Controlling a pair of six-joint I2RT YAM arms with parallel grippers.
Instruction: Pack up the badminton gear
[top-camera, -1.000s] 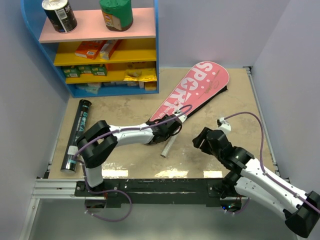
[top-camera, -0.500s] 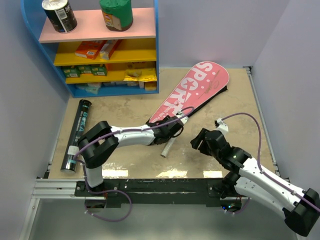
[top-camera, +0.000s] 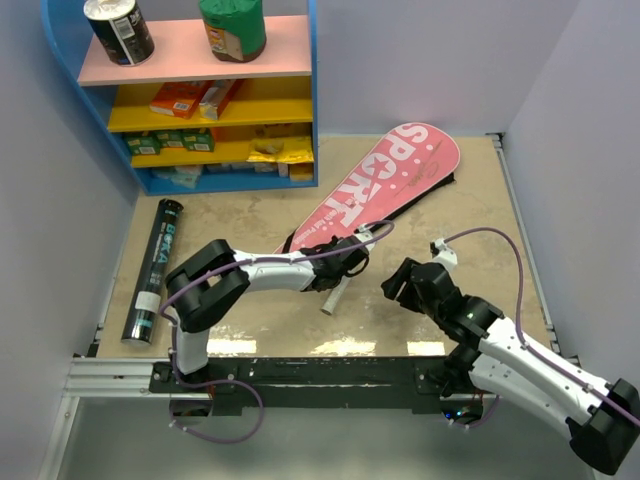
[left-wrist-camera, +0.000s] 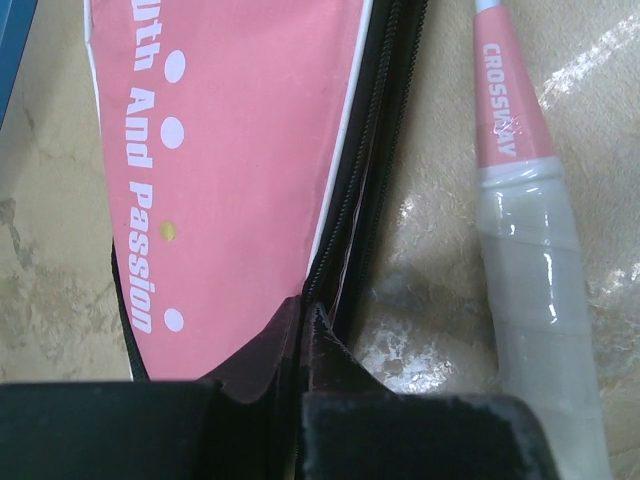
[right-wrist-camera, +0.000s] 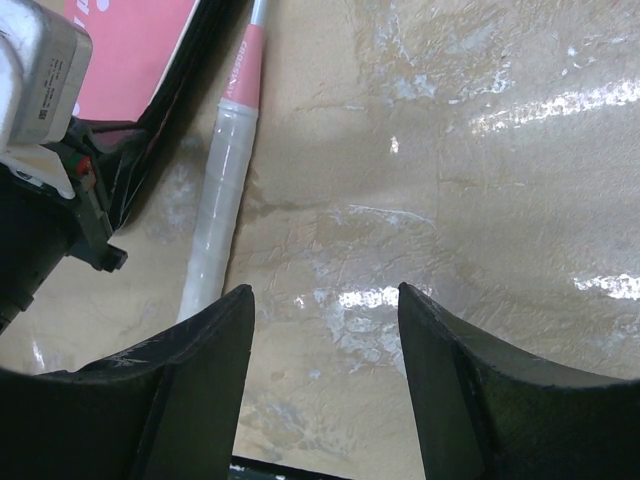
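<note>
Beige desk, blue shelf at far left. Pink cover lies diagonally from centre to far right; left gripper pinches the black edge at its narrow end. Racket handle lies just beside. Right gripper, jaws wide, hovers near the handle. Black tube lies at left.

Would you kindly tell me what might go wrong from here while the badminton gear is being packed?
The left gripper pinches only a small fold at the narrow end of the pink cover, beside the zipper; a pull may let the fabric slip free.
The racket handle lies outside the cover, close alongside; dragging the cover could shift it.
The right gripper, open above the table, is near the left wrist, so reaching for the handle risks a bump.
</note>
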